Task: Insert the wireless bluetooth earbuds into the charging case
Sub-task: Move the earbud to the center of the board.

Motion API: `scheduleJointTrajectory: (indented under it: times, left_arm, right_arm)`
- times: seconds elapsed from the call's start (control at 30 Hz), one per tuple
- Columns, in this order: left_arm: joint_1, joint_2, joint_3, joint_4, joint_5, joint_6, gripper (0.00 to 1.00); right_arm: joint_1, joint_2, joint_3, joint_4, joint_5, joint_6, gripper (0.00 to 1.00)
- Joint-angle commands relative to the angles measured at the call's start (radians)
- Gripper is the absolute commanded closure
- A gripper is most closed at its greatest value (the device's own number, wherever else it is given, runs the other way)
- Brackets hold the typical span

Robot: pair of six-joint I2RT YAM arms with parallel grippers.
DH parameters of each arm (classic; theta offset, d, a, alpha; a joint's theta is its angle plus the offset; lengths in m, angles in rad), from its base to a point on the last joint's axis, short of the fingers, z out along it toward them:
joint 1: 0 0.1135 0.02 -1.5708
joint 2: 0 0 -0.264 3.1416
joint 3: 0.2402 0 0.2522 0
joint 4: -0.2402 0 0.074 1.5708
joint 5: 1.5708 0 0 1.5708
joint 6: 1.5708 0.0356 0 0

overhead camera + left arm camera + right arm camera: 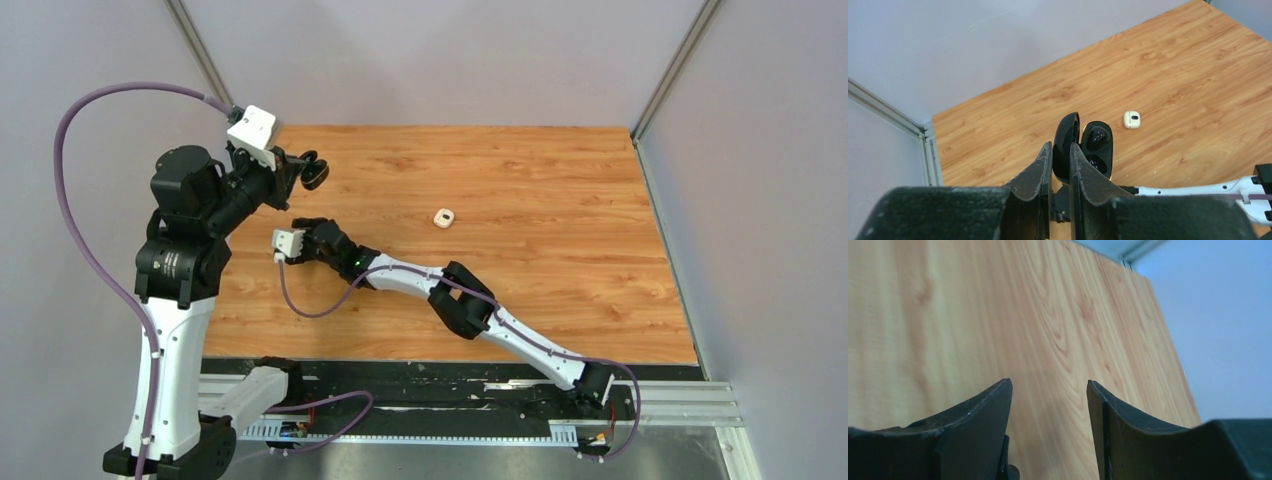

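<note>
Closest to the lens in the left wrist view, the left pincer (pixel 1060 146) is clamped on the black charging case (pixel 1098 150). Its fingers pinch the raised lid edge-on, while the open base leans out to the right with two glossy black earbuds (pixel 1096 138) apparently sitting in its wells. That hold looks like the weak point: the grip is on a thin, smooth, hinged part, so a nudge could fold the lid, swing the base or let the case slide out and drop to the surface (pixel 1198 75). If either bud is not fully home, a tilt could spill it. The right pincer (pixel 1049 383) stands open and empty, low over bare wood; coming in to press a bud, it could knock the case askew. A small white rounded item (pixel 1132 119) lies well apart on the wood — whether it is a second case I cannot tell, and no white earbuds show anywhere. Only the left wrist view looks into the wells. Only the top view shows the case seemingly held up at the far left with the right pincer near it, and only the right wrist view shows that nothing sits between those jaws
</note>
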Motion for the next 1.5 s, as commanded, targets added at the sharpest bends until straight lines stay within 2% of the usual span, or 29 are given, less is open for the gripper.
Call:
scheduleJointTrajectory:
  times: [0.0, 0.3, 0.4, 0.53, 0.67, 0.8, 0.9, 1.0, 1.1, 1.27, 1.47]
  left_arm:
    - [0.006, 0.002, 0.003, 0.046, 0.029, -0.016, 1.00]
    - [0.006, 0.007, -0.005, 0.082, 0.042, -0.025, 1.00]
    - [0.005, 0.009, -0.008, 0.097, 0.044, -0.026, 1.00]
    - [0.005, 0.012, -0.005, 0.113, 0.031, -0.012, 1.00]
    - [0.005, 0.016, -0.002, 0.113, 0.021, 0.015, 1.00]
    - [0.006, 0.013, -0.016, 0.116, 0.031, 0.022, 1.00]
    - [0.005, 0.014, -0.027, 0.115, 0.050, 0.018, 1.00]
    - [0.005, 0.022, -0.025, 0.108, 0.068, 0.018, 1.00]
    - [0.005, 0.032, -0.017, 0.097, 0.076, 0.029, 1.00]
    - [0.005, 0.044, 0.003, 0.078, 0.076, 0.037, 1.00]
    - [0.005, 0.048, 0.009, 0.078, 0.076, 0.035, 1.00]
  right_arm:
    - [-0.058, -0.039, -0.069, -0.191, 0.146, 0.031, 0.40]
    - [-0.152, -0.141, -0.154, -0.331, 0.128, 0.136, 0.44]
    - [-0.184, -0.208, -0.197, -0.388, 0.061, 0.196, 0.45]
    - [-0.262, -0.373, -0.284, -0.460, -0.243, 0.299, 0.45]
    - [-0.373, -0.547, -0.449, -0.453, -0.748, 0.312, 0.36]
    - [-0.454, -0.571, -0.473, -0.460, -0.979, 0.304, 0.33]
    - [-0.481, -0.519, -0.423, -0.487, -0.997, 0.248, 0.35]
    - [-0.485, -0.467, -0.359, -0.523, -1.004, 0.165, 0.44]
    - [-0.473, -0.414, -0.301, -0.530, -0.953, 0.156, 0.52]
    - [-0.415, -0.367, -0.258, -0.533, -0.806, 0.173, 0.48]
    - [-0.374, -0.310, -0.214, -0.534, -0.691, 0.188, 0.52]
